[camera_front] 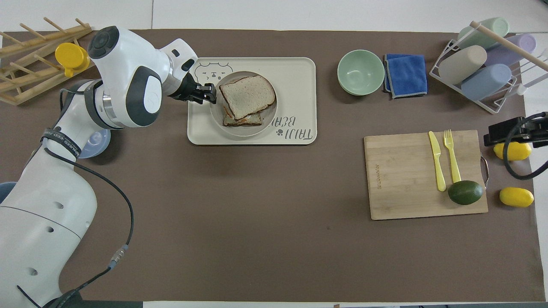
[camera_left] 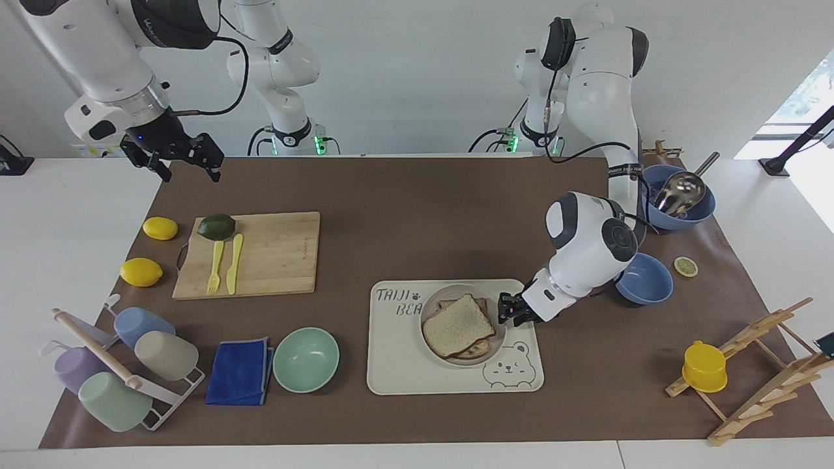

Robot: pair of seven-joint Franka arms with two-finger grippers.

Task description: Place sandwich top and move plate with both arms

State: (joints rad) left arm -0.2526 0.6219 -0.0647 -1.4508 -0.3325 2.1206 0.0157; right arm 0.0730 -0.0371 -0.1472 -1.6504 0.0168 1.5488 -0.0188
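Observation:
The sandwich top lies askew on a lower slice in the round plate. The plate rests on the cream bear tray. My left gripper is low at the plate's rim, on the side toward the left arm's end of the table. Whether it touches the rim does not show. My right gripper hangs open and empty, high over the table edge near the cutting board, and waits.
A mint bowl and a blue cloth lie beside the tray. Two blue bowls sit near the left arm. A cutting board carries cutlery and an avocado. Lemons, a cup rack and a wooden rack line the ends.

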